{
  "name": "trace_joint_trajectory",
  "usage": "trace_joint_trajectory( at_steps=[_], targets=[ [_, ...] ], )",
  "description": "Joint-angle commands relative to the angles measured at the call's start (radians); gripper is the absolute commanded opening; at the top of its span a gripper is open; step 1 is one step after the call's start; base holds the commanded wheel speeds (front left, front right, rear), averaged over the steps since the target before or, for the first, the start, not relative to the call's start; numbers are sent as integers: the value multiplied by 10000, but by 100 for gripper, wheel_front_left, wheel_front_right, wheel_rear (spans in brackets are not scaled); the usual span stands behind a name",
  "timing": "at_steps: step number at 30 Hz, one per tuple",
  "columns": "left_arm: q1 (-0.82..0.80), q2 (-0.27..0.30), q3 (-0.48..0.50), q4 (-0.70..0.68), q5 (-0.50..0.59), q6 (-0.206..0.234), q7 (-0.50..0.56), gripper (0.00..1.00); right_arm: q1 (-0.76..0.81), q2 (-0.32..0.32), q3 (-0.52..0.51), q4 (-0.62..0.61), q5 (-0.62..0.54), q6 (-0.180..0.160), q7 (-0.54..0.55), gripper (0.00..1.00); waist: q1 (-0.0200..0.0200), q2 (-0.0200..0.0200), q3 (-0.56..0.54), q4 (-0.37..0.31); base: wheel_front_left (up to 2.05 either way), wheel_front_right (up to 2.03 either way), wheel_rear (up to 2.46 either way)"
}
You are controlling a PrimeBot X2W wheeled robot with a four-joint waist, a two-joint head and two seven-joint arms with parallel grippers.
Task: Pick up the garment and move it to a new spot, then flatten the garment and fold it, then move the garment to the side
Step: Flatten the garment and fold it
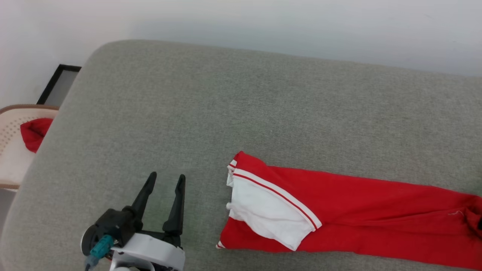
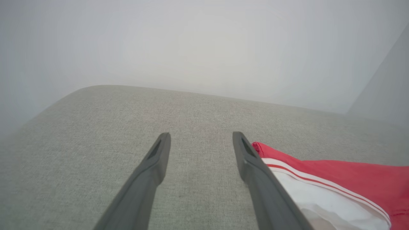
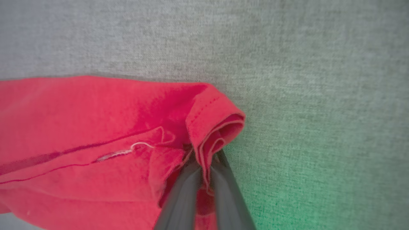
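The garment [image 1: 339,210] lies stretched out in a long, narrow band on the grey cushion [image 1: 226,105], red body flat, with its white sleeve [image 1: 263,210] folded on top at the end nearest my left pincer [image 1: 167,177]. A red-and-white striped trim edges that sleeve. My left pincer hovers just beside that sleeve end of the garment, apart from it, its two dark fingers spread wide with nothing between them. At the garment's opposite end, my right pincer [image 3: 206,166] is clenched on a bunched fold of the red hem [image 3: 214,124], the cloth pinched between both fingers. Well away from the garment, beyond my left pincer and off the cushion's edge, a small red cloth [image 1: 34,131] sits in a pale perforated basket [image 1: 22,108].
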Motion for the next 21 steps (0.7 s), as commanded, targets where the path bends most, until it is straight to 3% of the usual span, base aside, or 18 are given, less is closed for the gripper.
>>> trace_joint_trajectory(
  at_steps=[1, 13, 21],
  targets=[
    [116, -62, 94, -18, 154, -74, -3, 100, 292, 365, 47, 106, -11, -6, -100, 0, 0, -1, -45, -116, 0, 0, 0],
    [360, -331, 1086, -212, 687, -298, -3, 100, 335, -181, -1290, 649, -189, -13, -1816, 0, 0, -1, 38, -1121, 0, 0, 0],
    [266, -321, 1290, -226, 813, -416, -3, 100, -259, -1161, -2527, 2442, -377, -5, -2955, 0, 0, -1, 239, -1622, 0, 0, 0]
  ],
)
